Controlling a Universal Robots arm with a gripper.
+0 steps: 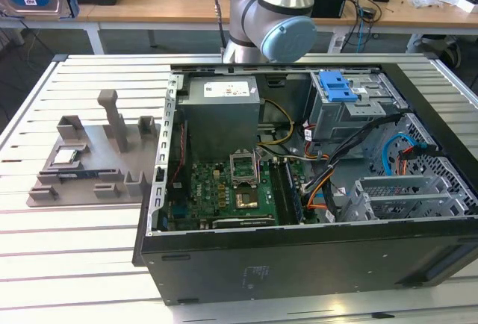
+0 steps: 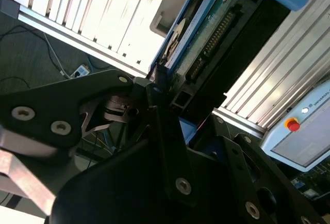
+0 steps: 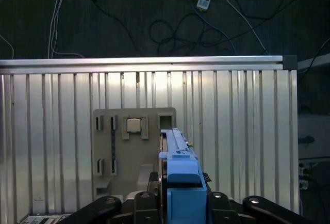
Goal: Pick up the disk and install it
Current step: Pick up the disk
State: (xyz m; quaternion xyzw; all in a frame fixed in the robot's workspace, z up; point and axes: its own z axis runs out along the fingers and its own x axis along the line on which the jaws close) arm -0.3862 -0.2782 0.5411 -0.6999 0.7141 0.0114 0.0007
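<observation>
Blue plastic frames the disk (image 3: 178, 177), and my gripper (image 3: 178, 203) is clenched on it. In the second wrist view a black finger (image 2: 161, 121) bears against the frame's end, and the disk's green board and connector row run away from me.

The pick-up is done. The disk hangs on edge in the air above the slatted table (image 3: 247, 131), over the grey fixture plate (image 3: 108, 146) that carries the small silver chip (image 3: 134, 126). In the exterior view that plate lies toward the table's edge on the exterior view's left, and the open computer case (image 1: 299, 249) takes up the table toward the right. The labelled drive at that view's top corner is probably my disk, though the picture crops it.

The step in hand, as I judge it, is the carry. The install calls for crossing to the drive cage (image 1: 362, 111) in the case's near right corner. It also calls for squaring the frame with a bay, clear of the cables (image 1: 343, 156) and the lighter blue clip (image 1: 336, 85).

My arm (image 1: 276, 10) stands behind the case's far edge and rises out of the picture, and my wrist looks straight down on the table.
</observation>
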